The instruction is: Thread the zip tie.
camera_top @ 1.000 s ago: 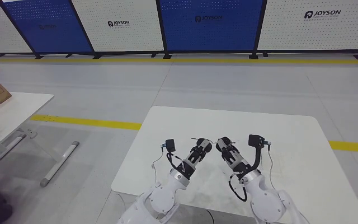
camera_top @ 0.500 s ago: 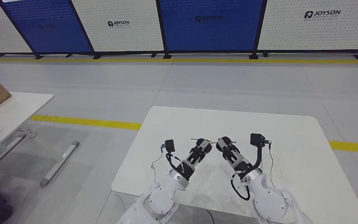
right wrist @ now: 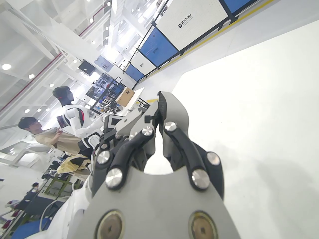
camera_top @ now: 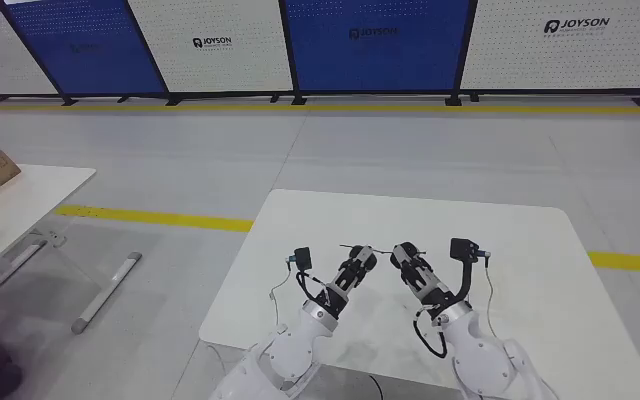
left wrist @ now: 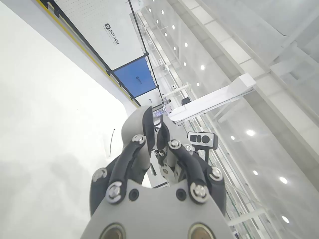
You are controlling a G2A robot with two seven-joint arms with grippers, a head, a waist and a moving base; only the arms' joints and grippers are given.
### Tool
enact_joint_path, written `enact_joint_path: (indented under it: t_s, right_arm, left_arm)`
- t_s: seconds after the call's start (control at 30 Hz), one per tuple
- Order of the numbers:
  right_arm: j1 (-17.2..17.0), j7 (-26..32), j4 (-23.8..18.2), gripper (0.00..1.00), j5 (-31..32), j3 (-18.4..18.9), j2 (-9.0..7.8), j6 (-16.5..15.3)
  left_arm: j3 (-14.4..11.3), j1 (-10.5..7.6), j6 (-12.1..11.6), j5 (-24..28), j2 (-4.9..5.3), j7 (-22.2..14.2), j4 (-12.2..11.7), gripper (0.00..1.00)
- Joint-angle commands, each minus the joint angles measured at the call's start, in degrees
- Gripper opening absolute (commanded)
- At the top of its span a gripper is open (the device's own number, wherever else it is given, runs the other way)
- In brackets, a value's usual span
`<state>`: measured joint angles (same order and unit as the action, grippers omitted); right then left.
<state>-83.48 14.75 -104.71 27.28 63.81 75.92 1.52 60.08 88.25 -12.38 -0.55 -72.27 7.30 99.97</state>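
Both grippers hover side by side above the near middle of the white table (camera_top: 500,230). My right gripper (camera_top: 402,254) (right wrist: 157,103) is shut on a black zip tie. Its small square head (right wrist: 147,118) sticks out between the pressed pads. My left gripper (camera_top: 362,258) (left wrist: 155,116) stands just left of it, open by a narrow gap with nothing seen between its fingers. A thin black zip tie strand (left wrist: 111,142) (camera_top: 346,248) shows against the table beside the left gripper. I cannot tell whether it lies on the table or touches the gripper.
The table's near edge runs just under the arms, and its left edge (camera_top: 235,270) drops to the floor. A second white table (camera_top: 35,195) stands farther left. There is room on the table's far half and right side.
My right gripper has shifted slightly to the right, away from the left one. The left gripper and the black strand beside it have stayed in place.
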Motion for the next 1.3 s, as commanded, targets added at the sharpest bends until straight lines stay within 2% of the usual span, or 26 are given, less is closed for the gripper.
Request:
enact_joint_path:
  t_s: [0.0,0.13,0.2,0.27,0.33,0.5,0.83,0.97,1.03,1.27]
  right_arm:
    - [0.0,-0.7,0.2,0.00,0.7,-0.1,0.03,0.3]
    - [0.2,-1.5,0.6,0.00,2.1,-0.8,0.12,0.6]
    - [0.3,-1.9,0.7,0.00,3.0,-1.1,0.14,0.8]
    - [0.2,-2.4,0.7,0.00,3.6,-1.2,0.16,0.8]
    - [0.2,-2.8,0.7,0.00,4.2,-1.3,0.18,0.8]
    - [0.1,-2.9,0.7,0.00,4.7,-1.5,0.20,0.5]
    - [-0.1,-2.4,0.4,0.00,5.3,-1.8,0.22,0.1]
    - [-0.1,-2.4,0.3,0.00,5.3,-1.7,0.24,0.1]
    - [-0.1,-2.4,0.3,0.00,5.3,-1.7,0.25,0.0]
    - [-0.1,-1.9,0.3,0.00,5.1,-1.7,0.26,-0.2]
  left_arm:
    - [0.1,-0.13,0.3,-1.0,0.01,-0.2,-0.1,0.36]
    - [-0.1,-0.23,0.4,-2.7,-0.06,0.3,-0.3,0.35]
    - [-0.1,-0.27,0.4,-3.5,-0.10,0.7,-0.4,0.30]
    - [-0.2,-0.35,0.5,-4.3,-0.14,0.9,-0.5,0.20]
    - [-0.4,-0.59,0.8,-6.2,-0.17,1.2,-0.9,0.17]
    - [-1.0,-0.97,0.9,-7.2,-0.42,2.0,-1.4,0.11]
    - [-1.0,-0.99,1.3,-7.7,-0.63,2.1,-1.6,0.12]
    - [-0.9,-0.95,1.5,-7.8,-0.71,2.1,-1.6,0.06]
    - [-0.9,-0.95,1.5,-7.8,-0.75,2.1,-1.6,0.00]
    - [-0.9,-0.87,1.5,-8.2,-0.85,1.9,-1.6,0.00]
